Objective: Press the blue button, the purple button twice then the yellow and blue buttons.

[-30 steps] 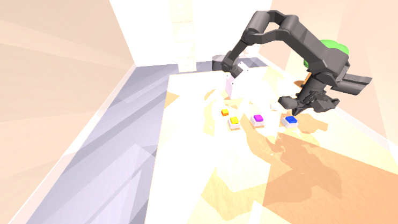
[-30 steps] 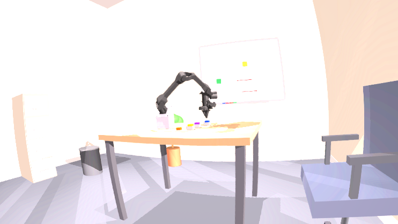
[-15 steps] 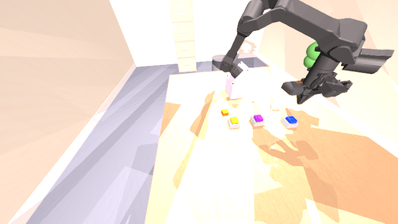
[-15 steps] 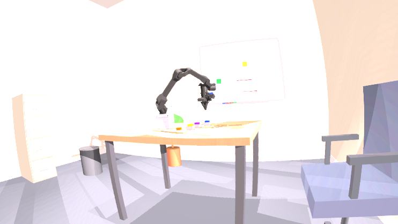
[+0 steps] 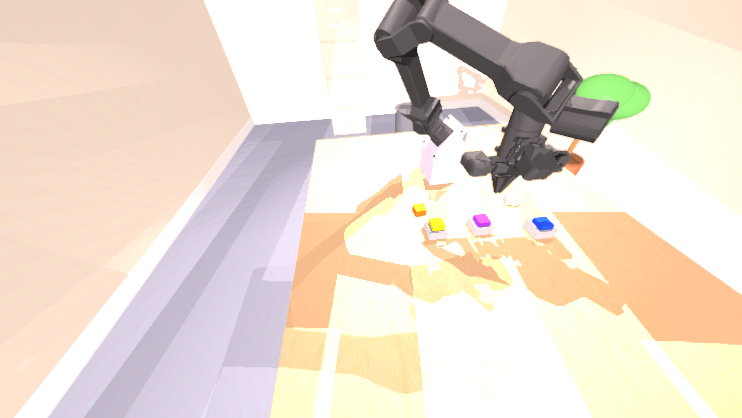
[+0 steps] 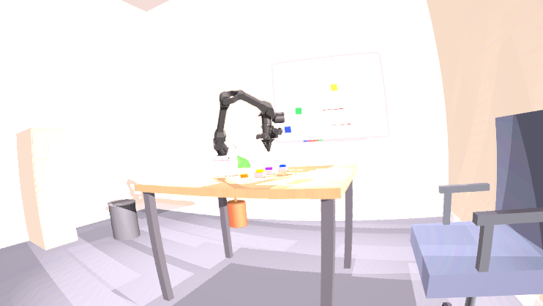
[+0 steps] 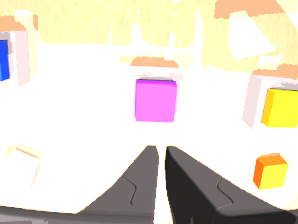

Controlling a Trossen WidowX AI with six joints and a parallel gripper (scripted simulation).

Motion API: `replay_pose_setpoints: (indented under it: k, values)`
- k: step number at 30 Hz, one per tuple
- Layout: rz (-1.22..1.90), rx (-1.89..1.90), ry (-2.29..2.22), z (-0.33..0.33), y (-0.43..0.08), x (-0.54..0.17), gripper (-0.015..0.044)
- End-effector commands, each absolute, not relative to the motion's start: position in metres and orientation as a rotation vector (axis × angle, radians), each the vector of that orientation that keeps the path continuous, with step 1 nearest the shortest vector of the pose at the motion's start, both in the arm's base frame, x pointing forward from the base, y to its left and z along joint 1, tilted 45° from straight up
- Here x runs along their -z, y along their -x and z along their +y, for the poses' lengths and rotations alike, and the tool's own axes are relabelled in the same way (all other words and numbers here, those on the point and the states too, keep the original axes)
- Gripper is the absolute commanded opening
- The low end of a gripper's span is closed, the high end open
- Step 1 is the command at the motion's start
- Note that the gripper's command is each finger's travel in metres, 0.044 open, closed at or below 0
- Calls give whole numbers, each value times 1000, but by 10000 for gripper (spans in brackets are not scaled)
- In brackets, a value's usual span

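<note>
Black fingers (image 5: 498, 191) (image 6: 268, 150), pressed together with nothing pinched in them, hang above the desk (image 5: 358, 306) (image 6: 243, 190) in the top view, behind the purple button (image 5: 481, 221) (image 6: 268, 168) (image 7: 156, 101), on its side toward the arm's base. Taking that purple button as the landmark, the yellow button (image 5: 436, 224) (image 6: 259, 171) (image 7: 282, 108) sits to its left, the blue button (image 5: 542, 223) (image 6: 282, 166) (image 7: 4, 60) to its right, and a small orange-yellow block (image 5: 419, 209) (image 6: 244, 176) (image 7: 271, 172) lies beyond the yellow one, a little nearer the base. All three caps stand up from their housings, so none is being pressed. The exterior view agrees: the fingertips point down, well above the purple button and touching nothing. In the wrist view the purple button is centred just ahead of the fingertips, with the blue one at the left edge and the yellow one at the right. Because the caps spring back, they keep no count; my judgement is that the first blue press is done and a purple press comes next, leaving two purple, one yellow and a closing blue, though the pictures alone cannot prove it.
</note>
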State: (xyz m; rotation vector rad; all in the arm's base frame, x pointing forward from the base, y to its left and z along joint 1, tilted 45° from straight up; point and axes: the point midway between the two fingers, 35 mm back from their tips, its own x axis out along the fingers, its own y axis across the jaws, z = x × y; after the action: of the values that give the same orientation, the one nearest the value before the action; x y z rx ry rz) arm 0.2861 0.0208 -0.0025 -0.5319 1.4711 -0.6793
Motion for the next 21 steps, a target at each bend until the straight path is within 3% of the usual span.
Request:
replay_pose_setpoints:
  k: [1,5,21]
  values:
    - [1476,676,545,10,-282,8,20]
    - [1475,679,547,-25,-280,43,20]
    - [1475,679,547,-39,-279,56,20]
